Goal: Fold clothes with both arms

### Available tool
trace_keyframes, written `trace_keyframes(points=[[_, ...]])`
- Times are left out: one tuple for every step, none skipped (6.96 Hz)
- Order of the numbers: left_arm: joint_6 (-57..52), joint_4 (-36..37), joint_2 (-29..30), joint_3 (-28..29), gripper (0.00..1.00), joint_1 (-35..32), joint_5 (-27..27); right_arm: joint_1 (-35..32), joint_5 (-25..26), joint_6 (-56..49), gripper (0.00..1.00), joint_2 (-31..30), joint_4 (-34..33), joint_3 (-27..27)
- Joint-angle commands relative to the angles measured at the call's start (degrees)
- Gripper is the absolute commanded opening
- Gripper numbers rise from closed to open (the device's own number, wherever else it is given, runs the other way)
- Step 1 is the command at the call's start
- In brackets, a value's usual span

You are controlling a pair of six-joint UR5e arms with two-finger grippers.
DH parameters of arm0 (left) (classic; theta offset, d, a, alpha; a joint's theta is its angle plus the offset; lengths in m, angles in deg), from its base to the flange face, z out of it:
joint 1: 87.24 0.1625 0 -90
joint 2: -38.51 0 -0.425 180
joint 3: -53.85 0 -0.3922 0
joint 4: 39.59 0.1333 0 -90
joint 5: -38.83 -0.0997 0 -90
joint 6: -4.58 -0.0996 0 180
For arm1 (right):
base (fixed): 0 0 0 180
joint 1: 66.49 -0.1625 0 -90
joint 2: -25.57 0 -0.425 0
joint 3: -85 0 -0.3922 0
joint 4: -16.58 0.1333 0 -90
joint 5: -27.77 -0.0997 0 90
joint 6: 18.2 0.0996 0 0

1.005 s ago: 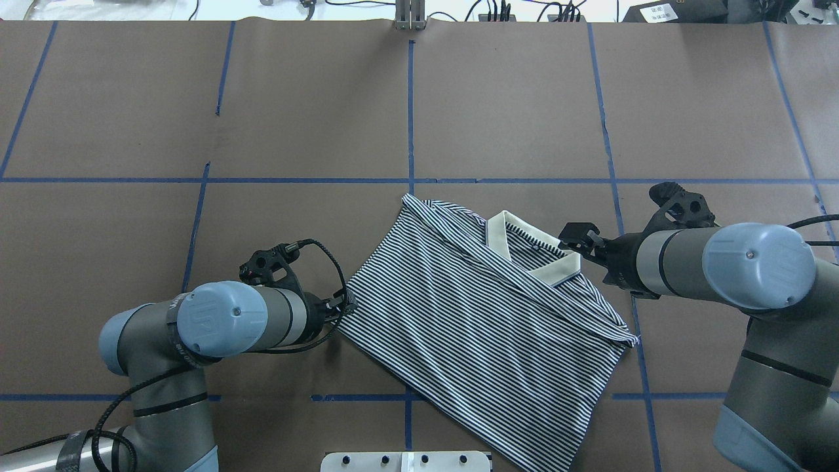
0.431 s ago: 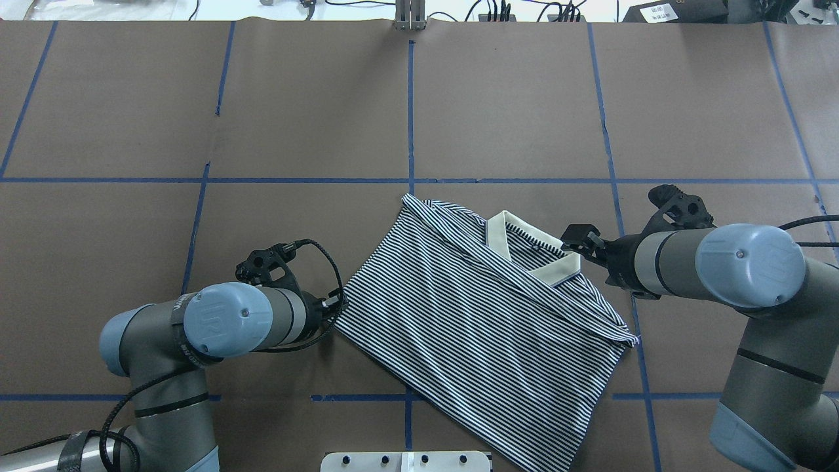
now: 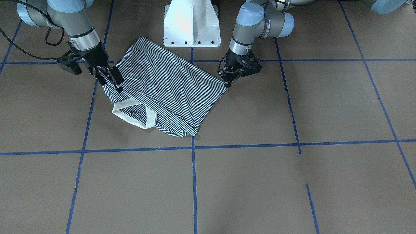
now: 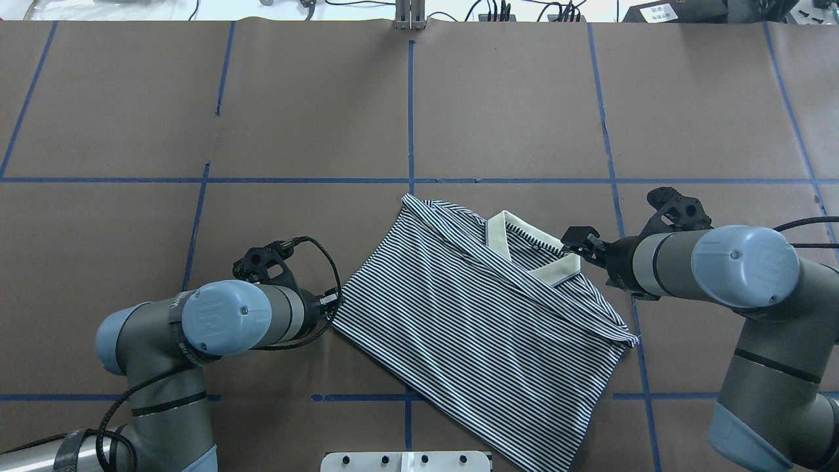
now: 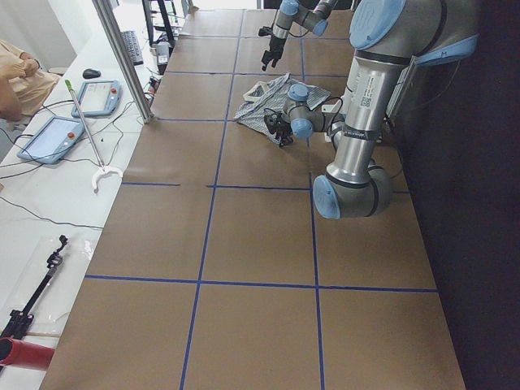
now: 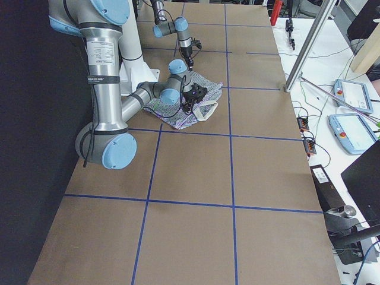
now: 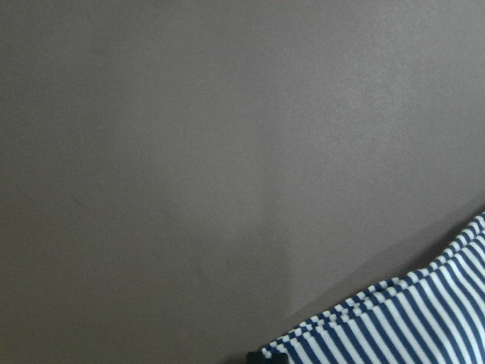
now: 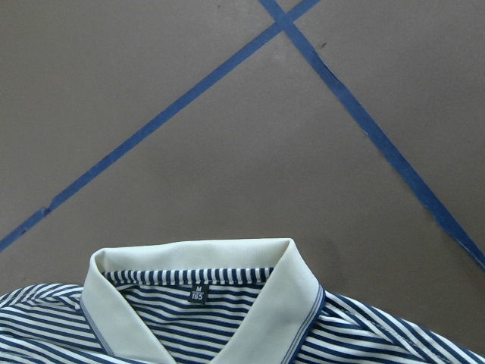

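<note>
Left hand (image 3: 227,82), pinching a corner of the polo shirt (image 4: 485,328) mid-bench (image 4: 262,131), has just closed on it for my next fold; right hand (image 4: 580,243) sits at the collar (image 4: 534,259), grip I cannot tell.

table (image 4: 295,98): brown cover | blue tape grid (image 4: 411,118) | white side bench (image 5: 49,187)

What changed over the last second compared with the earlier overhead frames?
The left pincer closed on a corner of the polo shirt. The right arm edged slightly toward the shirt. The right pincer stayed beside the collar. Nothing was released, and the shirt lay unchanged.
</note>
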Motion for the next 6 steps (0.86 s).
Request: trace_keyframes(points=[[-6.97, 4.43, 0.28, -2.26, 0.00, -3.91, -0.70, 0.06, 0.03, -0.02, 1.00, 0.10, 0.09, -0.24], [-12.86, 3.83, 0.81, -0.27, 0.00, -7.59, -0.97, 0.06, -0.06, -0.02, 1.00, 0.10, 0.35, -0.24], [-17.00, 0.08, 4.99, 6.45, 0.00, -12.42, -1.49, 0.06, -0.23, -0.02, 1.00, 0.18, 0.52, -0.07], [-17.66, -6.31, 9.30, 15.57, 0.00, -16.12, -1.58, 0.06, -0.67, -0.02, 1.00, 0.62, 0.61, -0.15], [-19.40, -12.99, 13.86, 24.62, 0.00, -20.33, -1.32, 0.15, -0.76, -0.02, 1.00, 1.23, 0.70, -0.33], [-20.64, -18.10, 17.82, 33.50, 0.00, -22.03, -1.32, 0.06, -0.67, -0.02, 1.00, 2.37, 0.70, -0.33]])
